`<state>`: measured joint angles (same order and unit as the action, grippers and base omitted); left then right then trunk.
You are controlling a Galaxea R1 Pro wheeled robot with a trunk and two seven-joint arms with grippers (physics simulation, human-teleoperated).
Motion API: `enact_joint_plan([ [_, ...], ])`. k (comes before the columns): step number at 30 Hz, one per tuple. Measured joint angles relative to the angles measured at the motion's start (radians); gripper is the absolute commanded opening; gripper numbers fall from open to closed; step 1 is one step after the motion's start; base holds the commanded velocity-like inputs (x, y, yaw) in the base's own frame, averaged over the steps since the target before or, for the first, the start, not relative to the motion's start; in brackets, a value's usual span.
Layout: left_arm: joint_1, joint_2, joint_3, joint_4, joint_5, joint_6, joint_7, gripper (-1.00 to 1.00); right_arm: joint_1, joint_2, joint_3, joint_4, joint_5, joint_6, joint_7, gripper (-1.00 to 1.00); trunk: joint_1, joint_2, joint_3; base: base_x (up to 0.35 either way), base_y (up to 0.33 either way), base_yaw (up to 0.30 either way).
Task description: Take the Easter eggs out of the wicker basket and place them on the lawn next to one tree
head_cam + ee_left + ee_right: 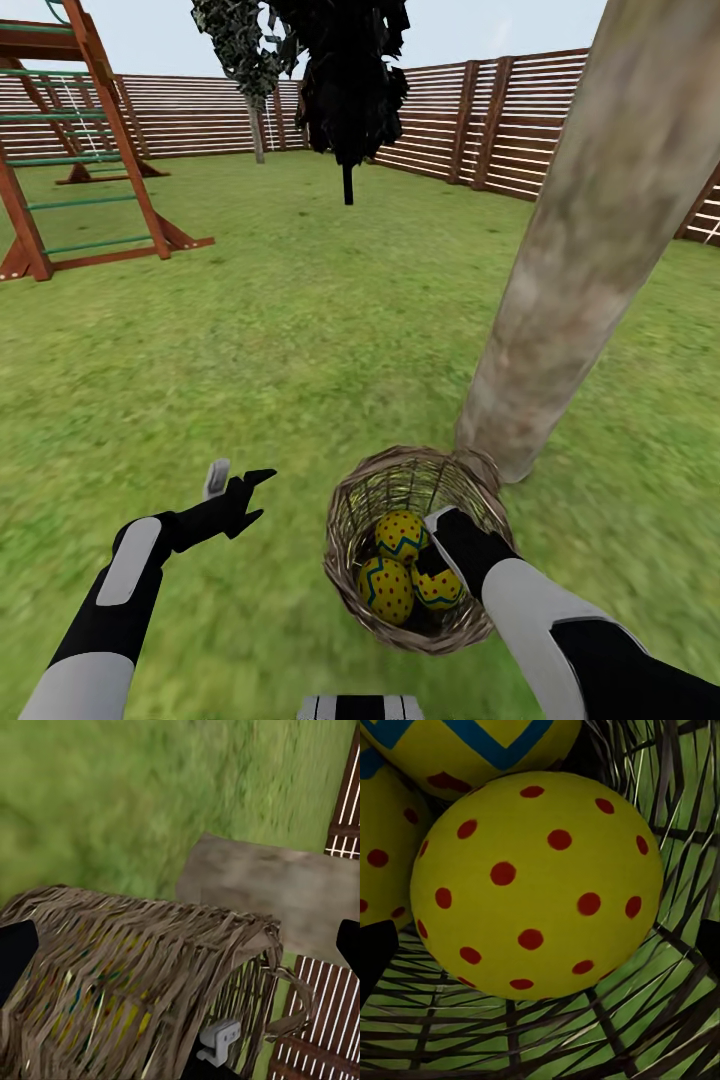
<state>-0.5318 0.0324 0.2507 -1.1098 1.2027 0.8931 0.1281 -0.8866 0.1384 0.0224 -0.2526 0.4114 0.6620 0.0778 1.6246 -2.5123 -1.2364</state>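
Observation:
The wicker basket (pixel 352 505) stands on the lawn (pixel 300 330) at the foot of the tree (pixel 590 250). Three yellow Easter eggs lie in it: one at the back (pixel 400 535), one in front (pixel 385 590) and one to the right (pixel 440 592). My right gripper (pixel 432 562) reaches down into the basket. In the right wrist view it (pixel 540 945) is open, with a red-dotted egg (pixel 536 881) between the dark fingertips (pixel 375 956). My left gripper (pixel 258 498) hangs open over grass left of the basket. In the left wrist view it faces the basket's (pixel 135 975) side and the trunk (pixel 277 900).
A wooden play set (pixel 90 150) stands at the far left. The brown slat fence (pixel 480 120) runs along the back and right. A dark narrow tree (pixel 348 90) rises mid-lawn, with another tree (pixel 255 70) near the fence. Open grass stretches around the trunk.

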Motion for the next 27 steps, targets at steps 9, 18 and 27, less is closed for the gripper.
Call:
enact_joint_plan([
  [9, 0.0, 0.0, 0.0, 0.0, -0.001, 0.0, 0.0, 1.0, 0.0, 0.001, 0.0, 0.0, 0.001, 0.0, 0.0, 1.0, 0.001, -0.001, -0.011, 0.0, 0.0, 0.0],
  [18, 0.0, 0.0, 0.0, 0.0, -0.001, 0.0, 0.0, 1.0, 0.0, 0.001, 0.001, 0.0, 0.003, -0.045, 0.002, 1.0, 0.004, -0.002, -0.031, 0.0, 0.0, 0.0],
  [27, 0.0, -0.001, 0.0, 0.0, -0.001, -0.001, 0.0, 1.0, 0.0, 0.001, 0.001, -0.012, 0.003, -0.059, 0.009, 1.0, 0.005, -0.003, -0.043, 0.0, 0.0, 0.0],
])
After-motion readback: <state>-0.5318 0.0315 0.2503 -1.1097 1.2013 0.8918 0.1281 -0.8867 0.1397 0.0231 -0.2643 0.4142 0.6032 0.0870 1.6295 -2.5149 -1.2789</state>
